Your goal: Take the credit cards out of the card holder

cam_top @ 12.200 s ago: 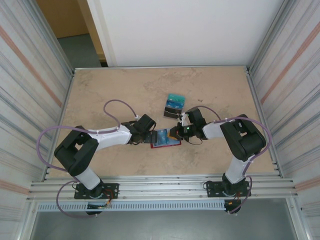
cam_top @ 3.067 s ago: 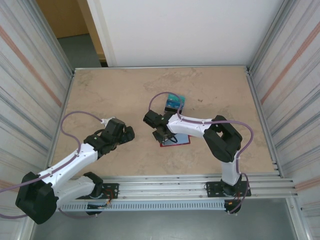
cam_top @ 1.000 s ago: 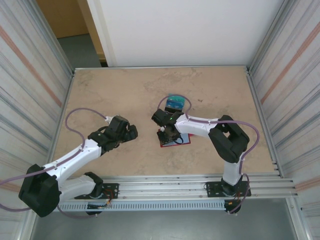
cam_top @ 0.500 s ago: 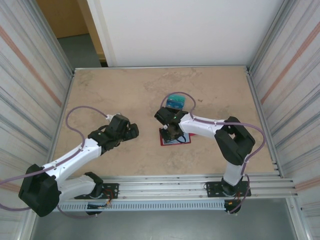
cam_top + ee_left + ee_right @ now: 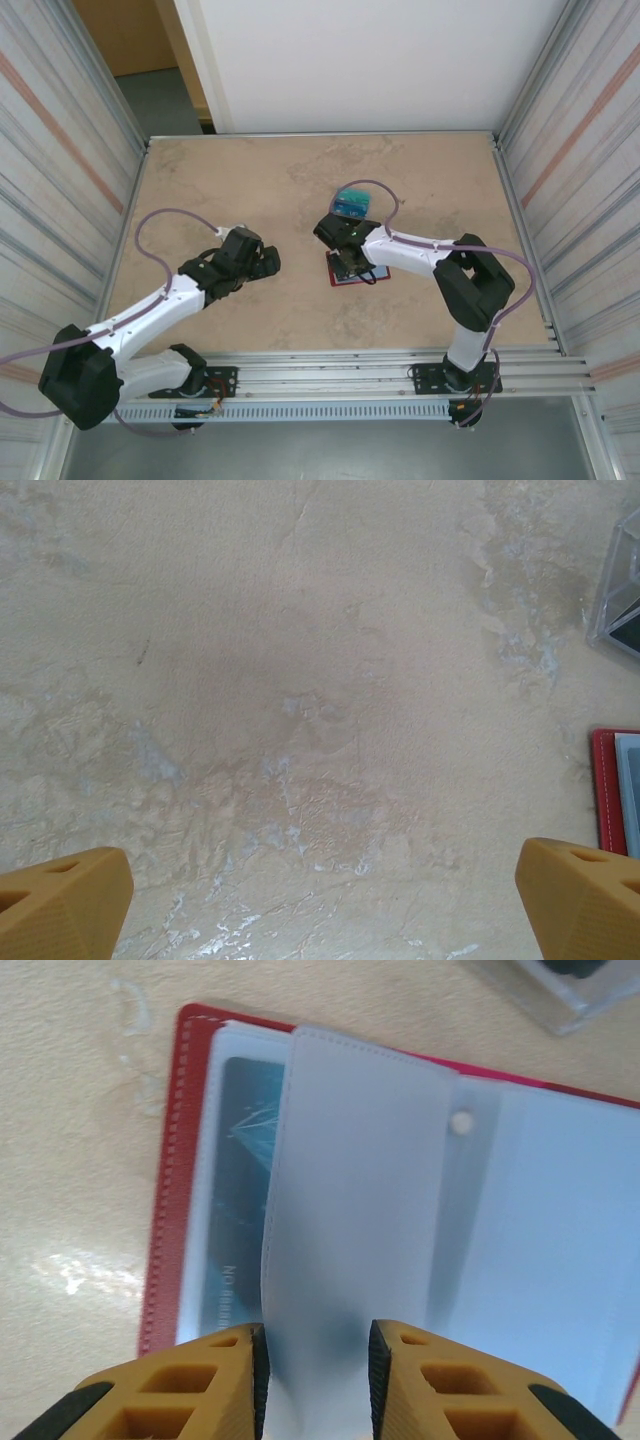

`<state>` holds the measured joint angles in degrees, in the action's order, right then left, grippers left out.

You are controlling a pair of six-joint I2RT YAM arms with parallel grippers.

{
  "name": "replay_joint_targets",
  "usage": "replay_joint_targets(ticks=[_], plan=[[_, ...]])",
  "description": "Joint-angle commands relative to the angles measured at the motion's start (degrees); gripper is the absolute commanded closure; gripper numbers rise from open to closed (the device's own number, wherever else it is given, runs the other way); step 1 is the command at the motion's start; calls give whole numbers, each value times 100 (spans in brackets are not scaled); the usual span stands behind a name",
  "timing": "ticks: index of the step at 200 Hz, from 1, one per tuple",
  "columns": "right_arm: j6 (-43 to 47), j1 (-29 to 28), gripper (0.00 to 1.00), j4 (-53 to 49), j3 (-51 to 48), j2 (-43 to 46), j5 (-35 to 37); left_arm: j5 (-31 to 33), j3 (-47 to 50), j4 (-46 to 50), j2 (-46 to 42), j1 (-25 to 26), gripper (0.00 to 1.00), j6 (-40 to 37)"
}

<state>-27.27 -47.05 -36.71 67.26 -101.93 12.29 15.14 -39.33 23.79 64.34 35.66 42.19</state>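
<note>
**Card holder, open, mid-table**

Card holder (image 5: 163, 1220): lies open near the table's (image 5: 250, 180) centre, one teal credit card (image 5: 235, 1210) pocketed. Right gripper (image 5: 316, 1332): narrow, straddling a clear pocket leaf (image 5: 350, 1210); grip cannot be told. Left gripper (image 5: 320, 865): wide, over bare table.

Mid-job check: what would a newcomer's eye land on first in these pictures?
The red card holder lies open mid-table, a teal card showing in its pocket, with the right gripper directly over it, jaws narrowly apart at a clear pocket leaf. Just beyond sits a stack of cards, and the left gripper hangs wide open over bare table.
</note>
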Motion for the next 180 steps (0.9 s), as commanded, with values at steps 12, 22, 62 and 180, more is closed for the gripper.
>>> replay_joint_targets(ticks=[12,22,62,180], plan=[[-201,188,66,-196,-99,252,353,183,-193,47,53,55,1,-80],[-203,235,66,-185,-115,267,391,183,-199,47,66,56,1,-80],[-199,426,65,-152,-196,314,397,196,-274,47,155,98,1,-117],[-69,1220,66,228,-889,608,53,403,-1242,-82,1549,947,2,-503]])
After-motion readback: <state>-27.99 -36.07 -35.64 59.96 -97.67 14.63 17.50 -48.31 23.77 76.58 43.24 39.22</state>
